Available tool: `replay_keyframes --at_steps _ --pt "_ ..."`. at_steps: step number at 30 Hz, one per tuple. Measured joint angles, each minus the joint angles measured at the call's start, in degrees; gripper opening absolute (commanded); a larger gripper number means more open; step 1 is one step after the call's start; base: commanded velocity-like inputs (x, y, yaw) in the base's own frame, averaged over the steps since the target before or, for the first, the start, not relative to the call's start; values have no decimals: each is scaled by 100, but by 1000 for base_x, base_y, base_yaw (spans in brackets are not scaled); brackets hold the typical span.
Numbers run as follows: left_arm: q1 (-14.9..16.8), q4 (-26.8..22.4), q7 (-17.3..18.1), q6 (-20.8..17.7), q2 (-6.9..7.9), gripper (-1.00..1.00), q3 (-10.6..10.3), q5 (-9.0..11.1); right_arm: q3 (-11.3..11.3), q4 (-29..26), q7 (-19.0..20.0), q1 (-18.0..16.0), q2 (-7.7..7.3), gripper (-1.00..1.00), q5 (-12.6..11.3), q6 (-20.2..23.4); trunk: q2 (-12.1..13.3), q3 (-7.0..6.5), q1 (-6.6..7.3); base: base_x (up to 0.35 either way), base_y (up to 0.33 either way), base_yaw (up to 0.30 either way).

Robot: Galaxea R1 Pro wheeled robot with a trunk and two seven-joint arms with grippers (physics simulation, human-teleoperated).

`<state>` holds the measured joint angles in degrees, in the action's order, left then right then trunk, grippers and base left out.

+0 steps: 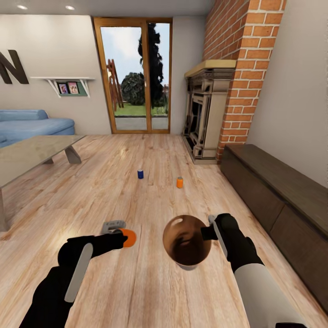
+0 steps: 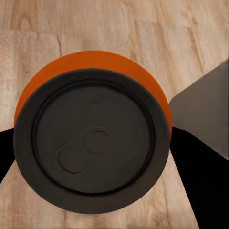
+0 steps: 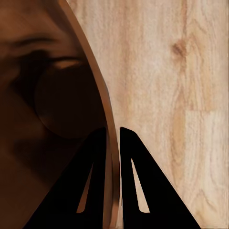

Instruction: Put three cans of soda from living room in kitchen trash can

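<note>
Your left claw is clamped on an orange soda can, with a finger on either side of its body; the left wrist view looks straight onto the can's dark end. Your right claw pinches the rim of the trash can, one finger inside the glossy brown wall and one outside, holding it above the wood floor just beside the orange can.

The can looks light, smooth and rigid, so a mid-body grip should hold; squeeze only enough to stop it slipping. The trash can, held by one thin edge, will likely swing or tilt, so move it gently.

Beyond the trash can, a dark blue can and a second orange can stand upright on the floor, well apart from each other, nearer the brick fireplace.
</note>
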<state>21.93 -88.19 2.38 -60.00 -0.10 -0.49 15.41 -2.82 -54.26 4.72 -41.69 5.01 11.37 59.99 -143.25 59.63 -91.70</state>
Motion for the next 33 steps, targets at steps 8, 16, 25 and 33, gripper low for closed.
replay_keyframes --at_steps 8,16,25,33 --pt "39 -169 1 0 32 -100 -55 999 -4 533 -543 -33 17 -100 29 1 281 -148 155 0 0 0" --pt "102 -293 9 0 106 -100 -73 1947 3 952 -1255 -83 67 -100 -88 1 601 -292 331 0 0 0" --pt "101 -310 150 0 594 -100 -69 3002 2 1308 -1945 -142 200 -100 -186 -433 962 -454 529 0 0 0" --pt "104 -308 180 0 826 -100 -69 3601 1 1414 -2142 -190 211 -100 -181 -512 1283 -597 705 0 0 0"
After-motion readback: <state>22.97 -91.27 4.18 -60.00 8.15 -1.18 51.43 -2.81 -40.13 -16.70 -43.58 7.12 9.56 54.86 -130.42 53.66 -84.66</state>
